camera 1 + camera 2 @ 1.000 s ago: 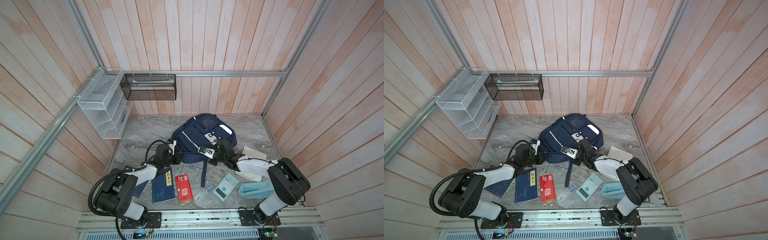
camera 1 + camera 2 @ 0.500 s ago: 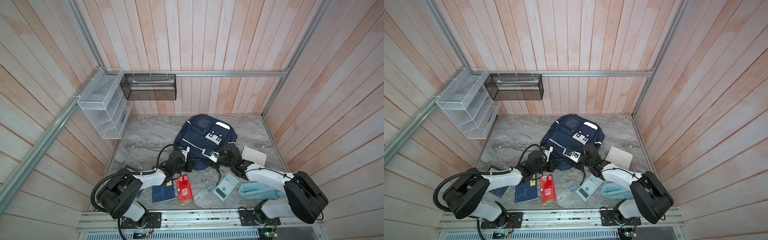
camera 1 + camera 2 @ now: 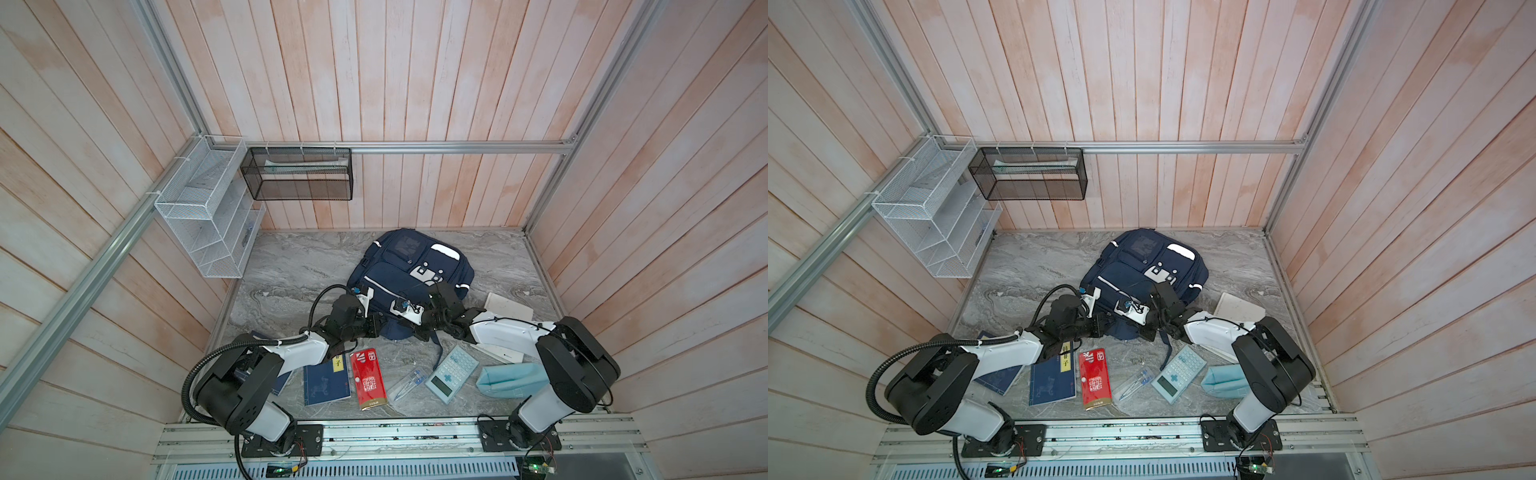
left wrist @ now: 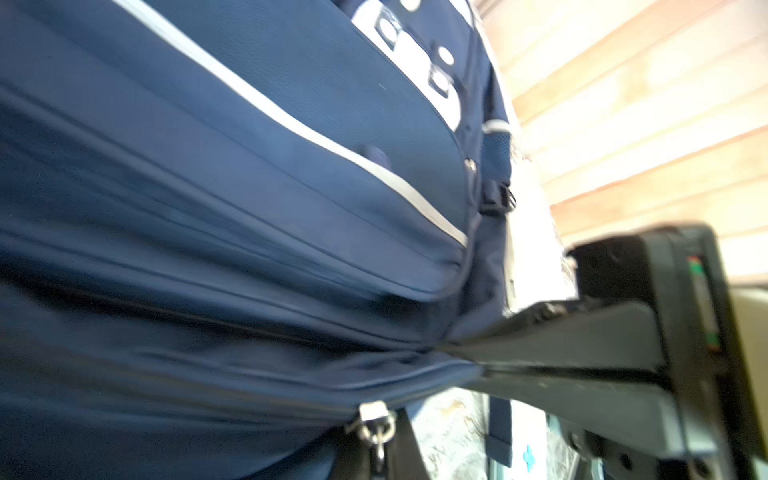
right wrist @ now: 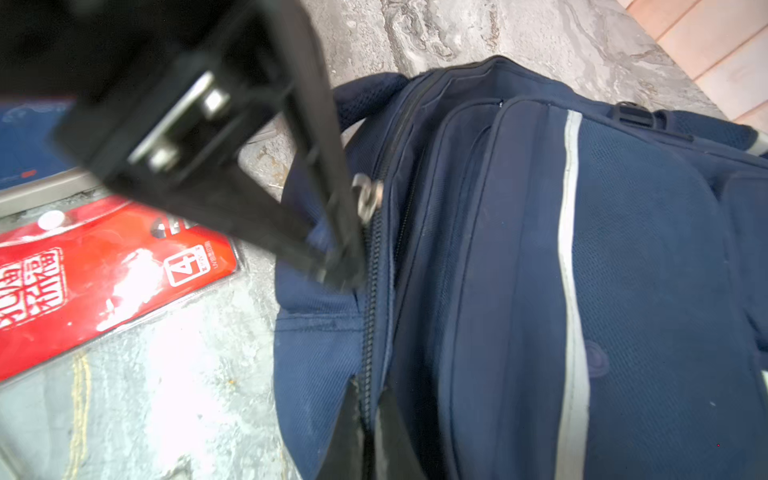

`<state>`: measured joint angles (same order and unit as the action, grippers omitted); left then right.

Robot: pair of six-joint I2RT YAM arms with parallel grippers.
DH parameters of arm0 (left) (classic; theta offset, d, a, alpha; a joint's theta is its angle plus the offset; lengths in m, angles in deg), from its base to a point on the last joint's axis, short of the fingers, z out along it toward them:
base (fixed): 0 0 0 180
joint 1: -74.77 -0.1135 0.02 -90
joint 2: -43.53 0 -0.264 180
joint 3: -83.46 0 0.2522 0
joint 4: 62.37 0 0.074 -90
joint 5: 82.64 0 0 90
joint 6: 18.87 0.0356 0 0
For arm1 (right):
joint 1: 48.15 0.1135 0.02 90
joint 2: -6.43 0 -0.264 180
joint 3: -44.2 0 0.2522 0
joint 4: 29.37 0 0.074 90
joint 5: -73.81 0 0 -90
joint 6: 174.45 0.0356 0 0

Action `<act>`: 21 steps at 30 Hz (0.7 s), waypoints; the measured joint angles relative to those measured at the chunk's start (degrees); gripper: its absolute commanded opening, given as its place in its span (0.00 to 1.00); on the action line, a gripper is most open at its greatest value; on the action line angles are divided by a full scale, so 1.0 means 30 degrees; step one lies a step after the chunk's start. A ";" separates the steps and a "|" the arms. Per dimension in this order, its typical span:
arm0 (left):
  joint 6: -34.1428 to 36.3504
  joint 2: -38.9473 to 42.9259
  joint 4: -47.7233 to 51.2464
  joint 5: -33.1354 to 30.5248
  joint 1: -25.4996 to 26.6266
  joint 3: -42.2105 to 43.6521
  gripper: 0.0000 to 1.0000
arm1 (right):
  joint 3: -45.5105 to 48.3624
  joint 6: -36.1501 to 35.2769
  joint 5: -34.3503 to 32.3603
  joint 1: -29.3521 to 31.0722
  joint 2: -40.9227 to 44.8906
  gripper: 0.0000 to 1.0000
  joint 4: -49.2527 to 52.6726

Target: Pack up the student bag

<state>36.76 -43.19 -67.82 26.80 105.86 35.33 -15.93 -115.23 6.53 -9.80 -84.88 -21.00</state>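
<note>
In both top views the backpack (image 3: 409, 270) lies flat in the middle of the grey floor (image 3: 291, 282), its zipped top edge facing 6 o'clock. The left claw (image 3: 380, 326) meets that edge from 9 o'clock and the right claw (image 3: 409, 330) from 3 o'clock, with their tips close together. At 6 o'clock of the bag lie a blue book (image 3: 324, 380), a red packet (image 3: 368, 378), a calculator (image 3: 451, 372) and a light-blue pouch (image 3: 509, 380), all unpacked.

In the left wrist view the left claw (image 4: 465, 359) is closed tight on the zip pull of the backpack (image 4: 249, 187). The metal zip pull (image 4: 374, 419) is held between the tips.

In the right wrist view the right claw (image 5: 368, 399) is closed too, its 2 fingers meeting over the zip teeth of the backpack (image 5: 623, 291). It seems to nip the seam there, though the tips sit at the picture's blurred edge. The left claw (image 5: 332, 262) holds the zip pull (image 5: 365, 195) further along. The teeth between the 2 claws look meshed.

The step in hand is probably opening the main zip, and the left claw has the pull. To do it well, 1 claw should stay clamped on the seam as an anchor while the other keeps hold of the pull. The pull then wants drawing along the teeth, low and level, so the cloth stays taut and the bag does not slide.
</note>
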 measured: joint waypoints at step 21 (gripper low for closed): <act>-0.0954 0.3628 0.0168 0.0000 0.0794 0.3060 0.00 | 0.1013 0.1341 -0.5442 -0.1581 0.2958 0.62 0.1938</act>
<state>33.90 -32.30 -67.31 26.80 108.24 44.51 -12.89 -111.21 -9.80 -14.55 -76.00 -15.18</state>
